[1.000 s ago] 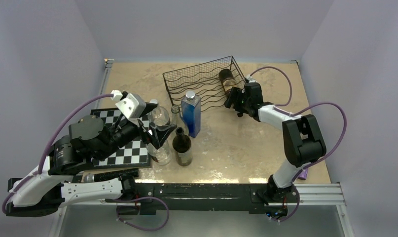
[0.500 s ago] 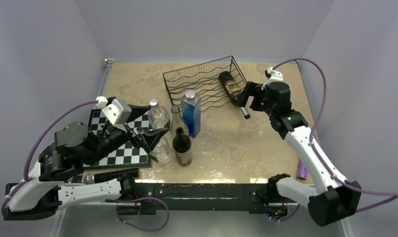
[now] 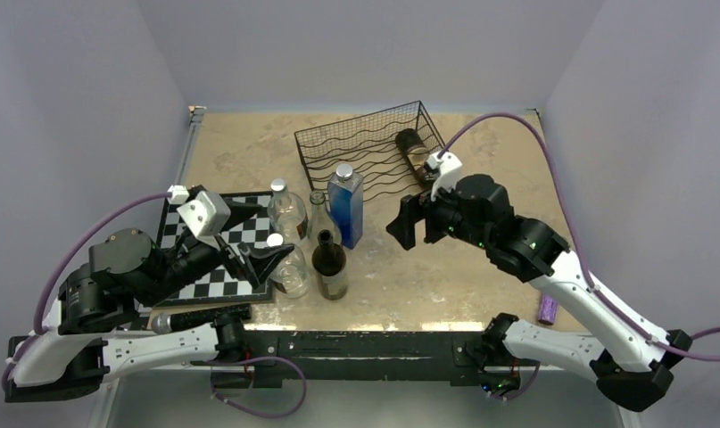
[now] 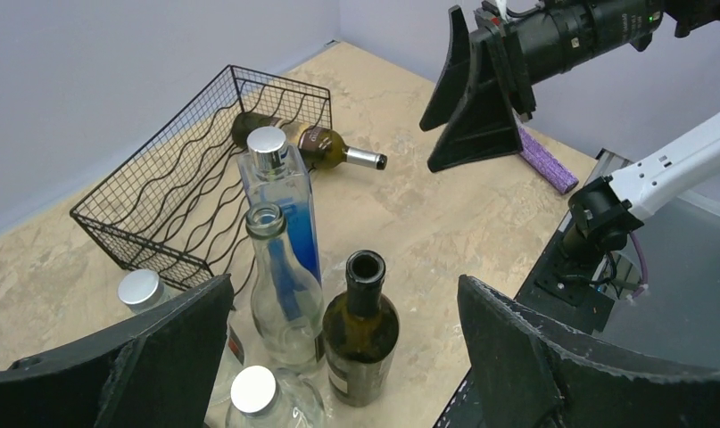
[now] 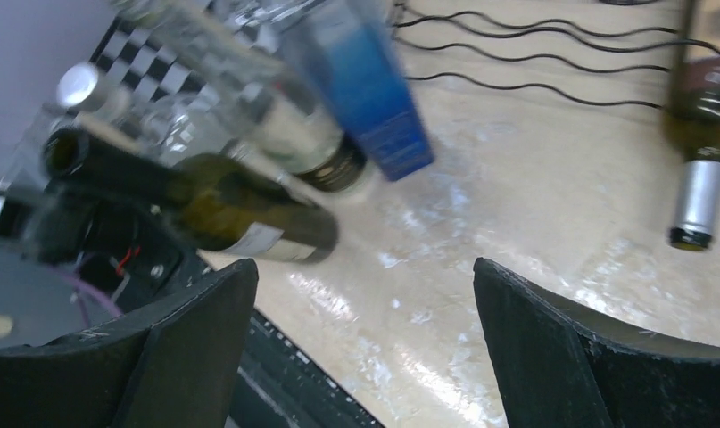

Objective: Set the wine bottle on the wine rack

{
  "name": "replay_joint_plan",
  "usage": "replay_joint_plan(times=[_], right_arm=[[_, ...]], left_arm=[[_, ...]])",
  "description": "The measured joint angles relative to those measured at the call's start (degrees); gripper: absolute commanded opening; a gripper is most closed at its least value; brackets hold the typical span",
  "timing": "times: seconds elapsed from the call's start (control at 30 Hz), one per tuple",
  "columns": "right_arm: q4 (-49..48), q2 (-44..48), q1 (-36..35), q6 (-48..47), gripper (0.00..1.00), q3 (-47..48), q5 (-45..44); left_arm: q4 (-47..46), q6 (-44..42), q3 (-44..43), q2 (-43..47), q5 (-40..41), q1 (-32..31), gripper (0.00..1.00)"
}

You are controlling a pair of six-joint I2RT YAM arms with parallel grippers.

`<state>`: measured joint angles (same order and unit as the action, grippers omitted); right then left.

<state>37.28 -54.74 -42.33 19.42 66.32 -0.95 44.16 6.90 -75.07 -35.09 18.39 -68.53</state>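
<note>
Wine bottle [image 3: 413,145] lies in the wine rack [image 3: 356,156], neck protruding. Right gripper [image 3: 402,223] and left gripper [image 3: 265,236] stand spread, empty. Placement appears complete; next, retract clear of the neck.

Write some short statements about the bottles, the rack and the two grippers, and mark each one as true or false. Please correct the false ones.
1. A wine bottle lies with its body in the wine rack and its neck pointing out. True.
2. The right gripper is closed around a bottle. False: its jaws are open and it holds nothing.
3. The blue bottle lies on its side. False: it stands upright, with a silver cap on top.
4. The dark bottle standing near the front has no cap. True.
5. The left gripper is open. True.
</note>
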Motion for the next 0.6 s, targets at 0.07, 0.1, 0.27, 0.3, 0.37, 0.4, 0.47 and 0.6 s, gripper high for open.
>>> replay_joint_plan(times=[0.07, 0.1, 0.27, 0.3, 0.37, 0.4, 0.47, 0.6], right_arm=[[-0.1, -0.4, -4.4, -0.5, 0.94, 0.5, 0.0], [-0.7, -0.7, -7.4, -1.0, 0.94, 0.5, 0.0], [-5.7, -3.4, -16.8, -3.0, 0.88, 0.9, -0.5], [-6.7, -5.1, -18.6, -3.4, 0.84, 1.8, -1.0], [-8.7, -8.7, -21.1, -4.3, 0.78, 3.9, -1.7], [-9.5, -10.3, -21.8, -4.9, 0.77, 4.9, -2.1], [-10.5, -14.4, -23.6, -5.8, 0.76, 7.9, -3.1], [-12.3, -21.1, -26.4, -7.7, 0.76, 12.5, -5.0]], left_arm=[[0.7, 0.0, 0.0, 0.7, 0.0, 0.0, 0.99], [1.0, 0.0, 0.0, 1.2, 0.1, 0.0, 0.99], [1.9, 0.0, 0.0, 2.3, 0.4, 0.0, 0.99], [2.2, 0.0, 0.0, 2.3, 0.5, 0.0, 0.99], [2.9, 0.1, 0.0, 2.3, 0.9, 0.0, 0.99], [3.3, 0.1, 0.0, 2.3, 1.1, 0.0, 0.99], [4.3, 0.6, 0.0, 2.4, 1.4, 0.0, 0.99], [6.1, 1.8, 0.0, 3.1, 1.8, 0.0, 0.99]])
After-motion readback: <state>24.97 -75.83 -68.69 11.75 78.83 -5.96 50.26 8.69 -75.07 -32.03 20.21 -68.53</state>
